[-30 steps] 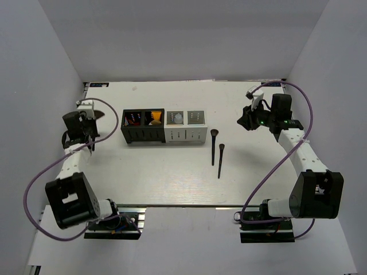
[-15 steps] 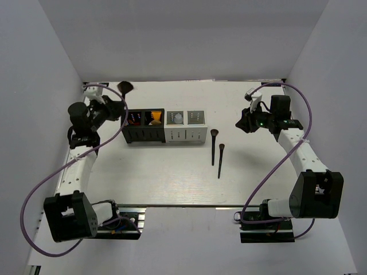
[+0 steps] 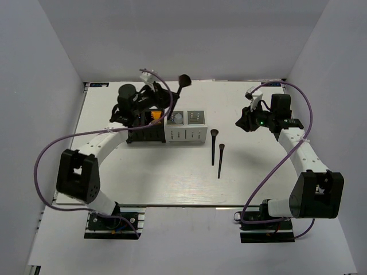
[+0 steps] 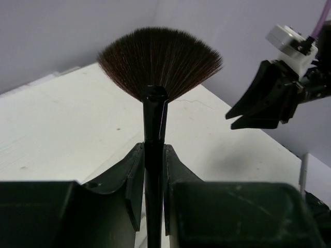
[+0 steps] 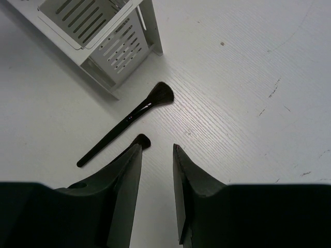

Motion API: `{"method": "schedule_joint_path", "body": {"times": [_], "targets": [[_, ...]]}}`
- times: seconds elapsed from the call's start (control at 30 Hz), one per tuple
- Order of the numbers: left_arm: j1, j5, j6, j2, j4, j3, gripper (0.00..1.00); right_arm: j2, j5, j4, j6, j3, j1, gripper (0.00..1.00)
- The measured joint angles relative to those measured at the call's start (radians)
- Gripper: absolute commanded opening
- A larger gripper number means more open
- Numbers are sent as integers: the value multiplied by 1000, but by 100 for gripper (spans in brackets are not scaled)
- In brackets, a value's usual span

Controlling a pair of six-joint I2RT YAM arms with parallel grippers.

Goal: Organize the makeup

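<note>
My left gripper (image 3: 167, 98) (image 4: 153, 147) is shut on the handle of a black fan brush (image 3: 184, 79) (image 4: 158, 62) and holds it in the air, bristles up, above the organizer boxes. Two black brushes (image 3: 213, 146) (image 3: 220, 160) lie side by side on the table right of the white box; in the right wrist view one (image 5: 126, 123) is clear and the other (image 5: 141, 140) is partly behind my finger. My right gripper (image 3: 243, 121) (image 5: 156, 147) is open and empty, above the table just right of them. An orange tube (image 3: 155, 118) and a white egg-shaped piece (image 3: 178, 118) stand in the boxes.
The black organizer (image 3: 143, 133) and the grey-white organizer (image 3: 186, 134) (image 5: 98, 31) stand side by side at the table's middle back. Reddish items (image 3: 133, 118) show in the black box's left slot. The grey walls close in on three sides.
My left arm has swung from the table's left edge to the right, over the organizers, carrying the fan brush. The right arm has hardly moved.
</note>
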Motion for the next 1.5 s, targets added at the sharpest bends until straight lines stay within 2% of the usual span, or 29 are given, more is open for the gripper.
{"method": "schedule_joint_path", "body": {"times": [0.23,0.6,0.93,1.27,1.5], "targets": [[-124,-25,-19,208,201,50,5,0,8,1,9,-1,0,37],[-196,-80,-7,438,431,180,4,-10,15,6,11,-21,-2,37],[-207,-106,1,504,535,167,3,-10,30,9,10,-25,-2,37],[-208,-116,46,485,535,24,7,-10,34,9,10,-25,-2,37],[-212,-142,68,457,531,-23,17,-10,34,8,10,-25,-2,37]]}}
